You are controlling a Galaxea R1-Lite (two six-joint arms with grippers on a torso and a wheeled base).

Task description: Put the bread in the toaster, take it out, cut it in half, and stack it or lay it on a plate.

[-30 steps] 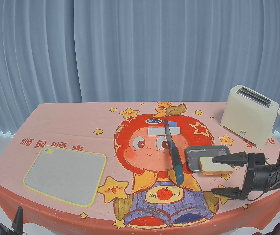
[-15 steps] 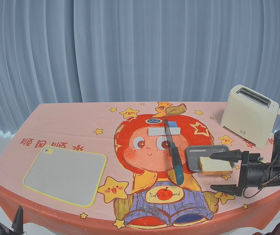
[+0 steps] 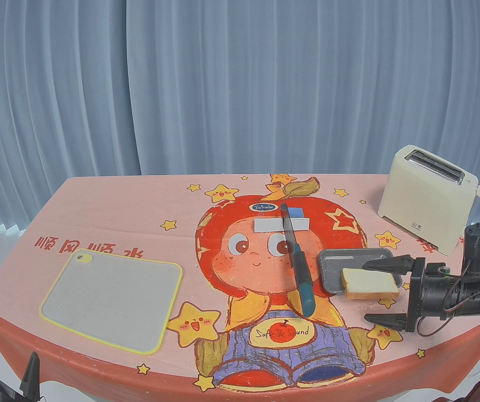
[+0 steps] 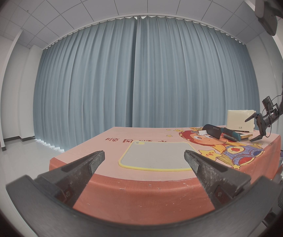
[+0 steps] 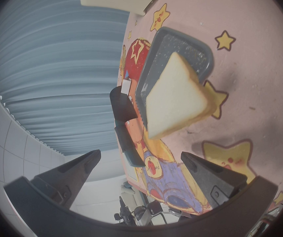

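I see red characters (image 3: pixel 88 247) on the table (image 3: pixel 139 205) cloth behind the cutting board (image 3: pixel 111 300); the toaster (image 3: pixel 424 194)'s mark (image 3: pixel 417 225) is unreadable.

blue curtain (image 3: pixel 240 73), cartoon tablecloth (image 3: pixel 139 207), small white block (image 3: pixel 268 225)

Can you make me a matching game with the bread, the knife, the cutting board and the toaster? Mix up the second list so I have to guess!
Things:
1. bread
2. knife
3. cutting board
4. toaster

Clues:
A. cream-coloured, with a slot on top
B. grey with a yellow rim
C. lying partly on the grey tray
D. has a teal handle

Right pairs: 1-C, 2-D, 3-B, 4-A.
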